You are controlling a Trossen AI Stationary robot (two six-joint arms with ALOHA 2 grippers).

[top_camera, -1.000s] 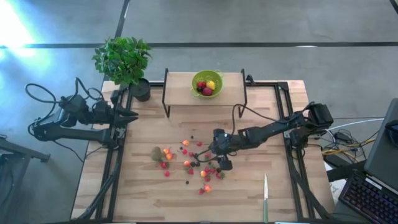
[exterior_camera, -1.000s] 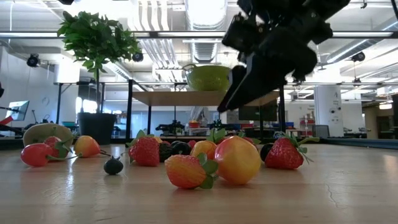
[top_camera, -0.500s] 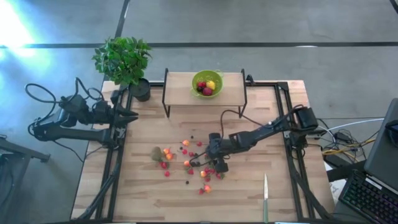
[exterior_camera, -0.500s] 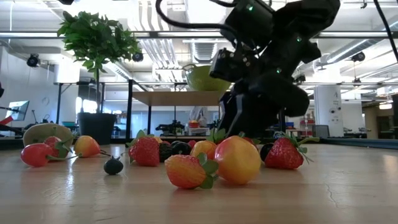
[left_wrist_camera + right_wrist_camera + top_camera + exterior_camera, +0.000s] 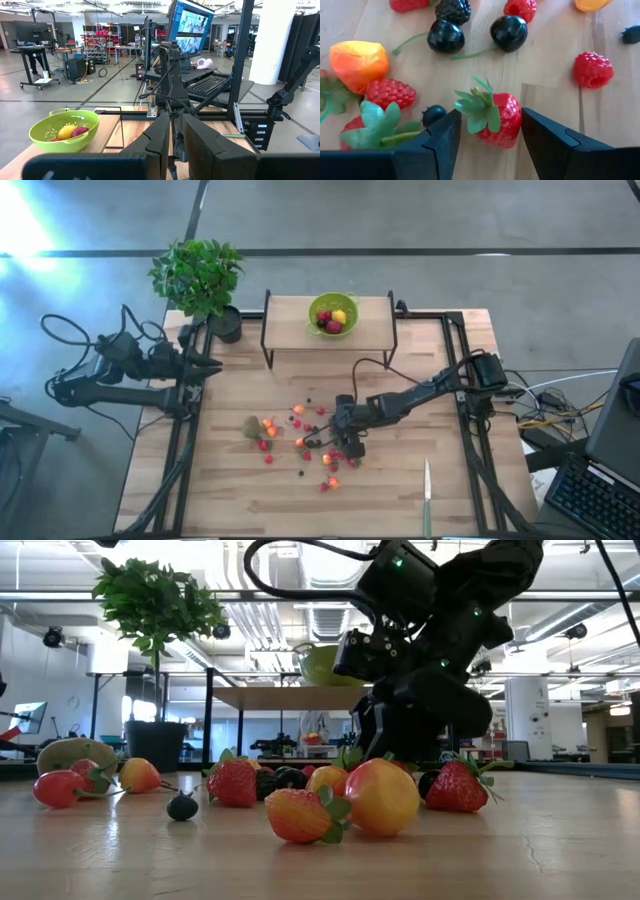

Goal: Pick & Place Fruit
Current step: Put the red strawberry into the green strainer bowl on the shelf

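Right gripper point(image 5: 487, 131): down at the tabletop amid the scattered fruit, fingers point(image 5: 442, 140) partly open, one either side of a strawberry point(image 5: 495, 120), not visibly clamped.

Just ahead of it: two black cherries point(image 5: 445, 36), a blackberry point(image 5: 453, 8), raspberries point(image 5: 592, 69), an orange fruit point(image 5: 359, 60). A small dark berry point(image 5: 433, 114) and a leafy strawberry point(image 5: 375, 125) crowd one finger.

Kiwi point(image 5: 252, 426): farther out, at the far edge of the scatter.

Green bowl point(image 5: 333, 313): on the raised shelf point(image 5: 290, 320), holding fruit.

Knife point(image 5: 427, 495): near the table's front edge.

Left gripper point(image 5: 213, 365): slightly open, empty, parked at the table's left edge beside the potted plant point(image 5: 200, 280).

Fruit point(image 5: 300, 440) mid-table; bowl point(image 5: 333, 313) on shelf point(image 5: 290, 320) behind.
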